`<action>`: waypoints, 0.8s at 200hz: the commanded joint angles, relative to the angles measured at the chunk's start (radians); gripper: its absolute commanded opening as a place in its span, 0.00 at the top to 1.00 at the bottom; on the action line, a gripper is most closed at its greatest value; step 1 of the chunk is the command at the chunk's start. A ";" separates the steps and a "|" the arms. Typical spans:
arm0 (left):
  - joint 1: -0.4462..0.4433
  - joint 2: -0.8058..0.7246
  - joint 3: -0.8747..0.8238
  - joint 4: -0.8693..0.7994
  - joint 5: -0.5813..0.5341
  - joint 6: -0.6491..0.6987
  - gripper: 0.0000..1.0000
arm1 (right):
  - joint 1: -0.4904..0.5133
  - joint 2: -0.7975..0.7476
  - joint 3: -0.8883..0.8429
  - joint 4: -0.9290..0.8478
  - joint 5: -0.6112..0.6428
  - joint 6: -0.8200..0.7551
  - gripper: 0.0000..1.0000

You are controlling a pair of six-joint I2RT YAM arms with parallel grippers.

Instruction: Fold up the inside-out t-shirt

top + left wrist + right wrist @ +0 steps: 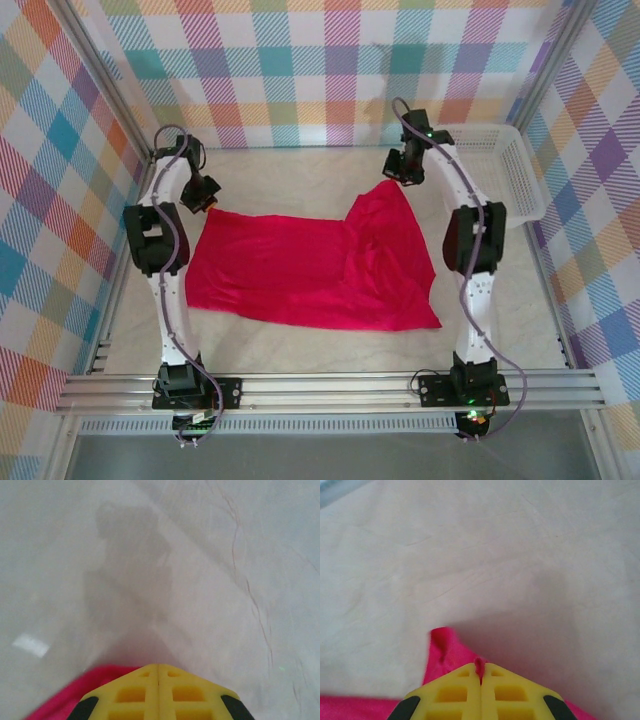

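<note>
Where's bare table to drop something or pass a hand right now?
Free: far strip between t-shirt and back wall; near strip between its hem and the aluminium rail. Crowded: the shirt's far corners, where left gripper and right gripper sit shut; white basket takes far right.

I'm looking everything over as it comes, and I'm not reading a single word, label, brand, number or sign; nothing legible is showing anywhere.
</note>
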 commanded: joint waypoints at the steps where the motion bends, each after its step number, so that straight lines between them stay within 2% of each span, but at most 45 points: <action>1: -0.008 -0.199 -0.130 0.070 0.010 -0.005 1.00 | 0.027 -0.187 -0.194 0.109 -0.021 -0.011 1.00; 38: -0.005 -0.422 -0.377 0.137 -0.016 -0.011 1.00 | 0.051 -0.495 -0.574 0.201 -0.009 0.014 1.00; 76: 0.013 -0.616 -0.588 0.151 -0.045 -0.018 1.00 | 0.067 -0.799 -0.887 0.225 -0.016 0.072 1.00; 120: 0.064 -0.808 -0.767 0.157 -0.056 -0.027 1.00 | 0.067 -1.090 -1.109 0.159 0.011 0.116 1.00; 160: 0.095 -0.886 -0.925 0.195 -0.083 -0.042 1.00 | 0.067 -1.209 -1.255 0.092 -0.024 0.166 1.00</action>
